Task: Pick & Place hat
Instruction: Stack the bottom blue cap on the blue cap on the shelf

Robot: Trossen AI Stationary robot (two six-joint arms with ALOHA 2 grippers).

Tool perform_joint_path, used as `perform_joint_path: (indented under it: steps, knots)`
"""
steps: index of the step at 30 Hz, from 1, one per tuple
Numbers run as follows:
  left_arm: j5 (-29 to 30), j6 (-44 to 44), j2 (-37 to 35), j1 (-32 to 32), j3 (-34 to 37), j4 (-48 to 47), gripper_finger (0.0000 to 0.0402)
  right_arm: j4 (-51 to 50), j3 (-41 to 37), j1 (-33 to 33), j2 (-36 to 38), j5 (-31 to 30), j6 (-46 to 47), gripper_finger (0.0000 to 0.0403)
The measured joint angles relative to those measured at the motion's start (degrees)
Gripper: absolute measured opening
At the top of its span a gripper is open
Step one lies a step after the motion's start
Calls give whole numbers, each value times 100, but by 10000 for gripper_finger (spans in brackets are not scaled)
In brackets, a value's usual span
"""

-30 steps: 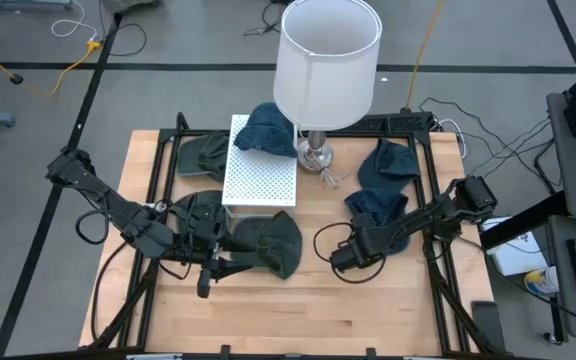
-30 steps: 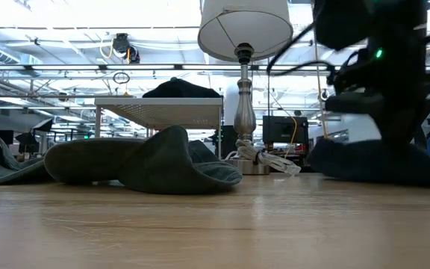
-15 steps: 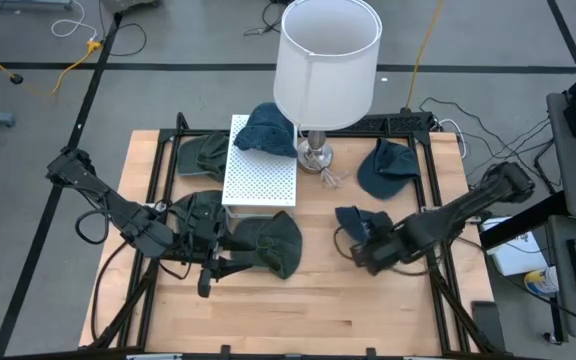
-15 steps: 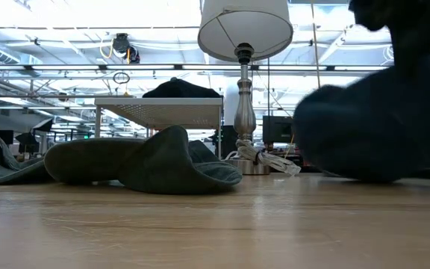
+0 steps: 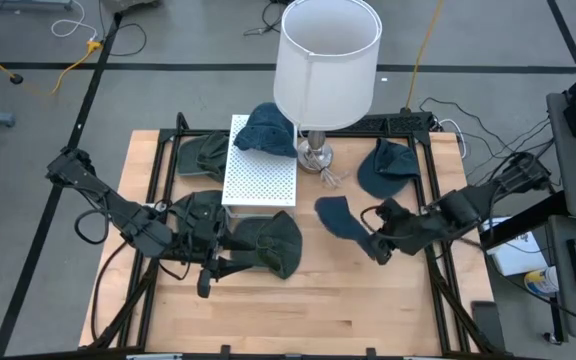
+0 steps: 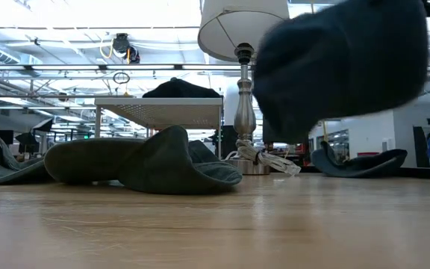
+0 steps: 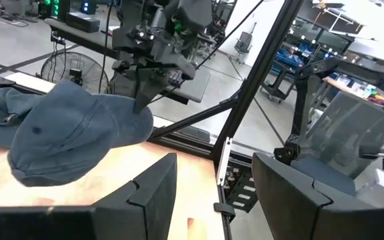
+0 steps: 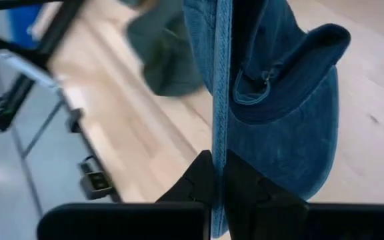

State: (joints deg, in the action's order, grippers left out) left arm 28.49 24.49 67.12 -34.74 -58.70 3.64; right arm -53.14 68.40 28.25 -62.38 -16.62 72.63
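Carry step. Right gripper (image 5: 375,247), right of centre in the high view, is clamped on the blue hat (image 5: 336,216), held clear of the table (image 5: 298,300). Left gripper (image 5: 213,262) waits part-open, lower left. Next: travel to the drop spot, then release.

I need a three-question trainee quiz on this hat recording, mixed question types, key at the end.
1. True or false: the right end effector is shut on a blue hat lifted clear of the table.
2. Multiple choice: where does the other blue hat lie? A) on the white perforated stand B) under the lamp base C) on the floor
3. Fill in: the left end effector rests open beside a dark ______ hat.

Key: 1 true; 2 A; 3 green.
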Motion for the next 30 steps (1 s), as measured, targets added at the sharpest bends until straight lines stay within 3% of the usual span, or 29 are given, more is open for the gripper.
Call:
perform_joint_path:
  steps: [16,21,30]
  knots:
    - [9,282,-1,7,0,319,200,2220,0,0,324,44,-3205,9]
    - [281,242,0,7,0,428,200,2681,0,0,324,54,-4068,9]
    - [512,-263,-1,26,0,436,200,3746,0,-2,324,491,-4979,9]
